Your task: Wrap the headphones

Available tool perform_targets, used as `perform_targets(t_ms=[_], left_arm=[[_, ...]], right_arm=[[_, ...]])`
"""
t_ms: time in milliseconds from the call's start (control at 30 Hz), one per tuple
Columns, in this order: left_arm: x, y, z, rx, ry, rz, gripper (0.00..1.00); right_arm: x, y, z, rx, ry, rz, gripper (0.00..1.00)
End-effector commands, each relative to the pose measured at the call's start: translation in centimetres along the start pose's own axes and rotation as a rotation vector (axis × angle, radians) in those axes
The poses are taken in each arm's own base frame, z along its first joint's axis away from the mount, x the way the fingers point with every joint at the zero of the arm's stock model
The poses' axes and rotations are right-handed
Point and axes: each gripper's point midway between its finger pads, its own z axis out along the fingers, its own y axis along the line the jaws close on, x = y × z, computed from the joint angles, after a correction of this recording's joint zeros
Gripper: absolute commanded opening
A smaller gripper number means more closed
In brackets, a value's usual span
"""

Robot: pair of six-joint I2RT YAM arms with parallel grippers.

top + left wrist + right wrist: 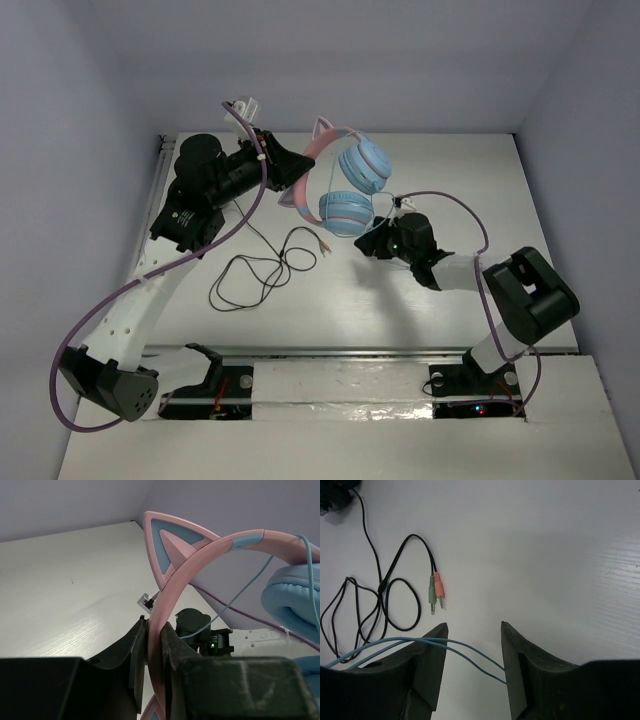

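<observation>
The headphones point(350, 185) have a pink headband with cat ears and light blue earcups, and hang above the table's far middle. My left gripper point(291, 178) is shut on the pink headband point(200, 555), clamped between the jaws point(156, 630). A blue earcup point(295, 605) shows at the right of the left wrist view. The thin light blue cable point(250, 582) runs down to my right gripper point(368, 243). That gripper point(474, 630) is open, and two strands of the blue cable point(465, 650) cross the gap between its fingers.
A thin black cable point(260, 270) lies in loose loops on the table left of my right gripper, ending in green and pink plugs point(436, 592). The walls stand close at the back and sides. A rail point(350, 352) runs along the near edge.
</observation>
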Motion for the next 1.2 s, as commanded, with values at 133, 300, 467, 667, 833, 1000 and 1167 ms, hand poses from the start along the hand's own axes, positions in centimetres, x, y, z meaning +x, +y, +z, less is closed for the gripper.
perform_targets(t_ms=[133,300,467,667,833,1000,1167], left_arm=[[-5.2,-2.6,-0.6,0.047,-0.155,0.029,0.0],[-6.1,-0.4,1.2,-0.024,-0.211,-0.017,0.0],[-6.7,1.9,2.2,-0.102,-0.285,-0.075,0.0],[-6.2,6.0,3.3,-0.23,-0.36,-0.142,0.0],[-6.6,10.4,2.3,-0.417,-0.492,-0.144,0.0],[-5.0,13.1,3.0,-0.491,-0.498,-0.172,0.0],[-2.7,15.3,3.4,-0.548,-0.474,-0.196,0.0]], right_arm=[[-1.2,3.2,-0.9,-0.169,-0.081,0.063,0.28],[0.6,3.3,-2.2,-0.167,-0.031,0.078,0.0],[1.6,4.3,-4.0,-0.167,-0.002,0.074,0.0],[2.7,6.9,-6.2,-0.163,0.039,0.023,0.0],[3.9,8.9,-7.6,-0.144,0.108,-0.027,0.0],[4.3,11.4,-8.4,-0.16,0.161,-0.045,0.0],[4.7,13.0,-8.9,-0.153,0.201,-0.093,0.0]])
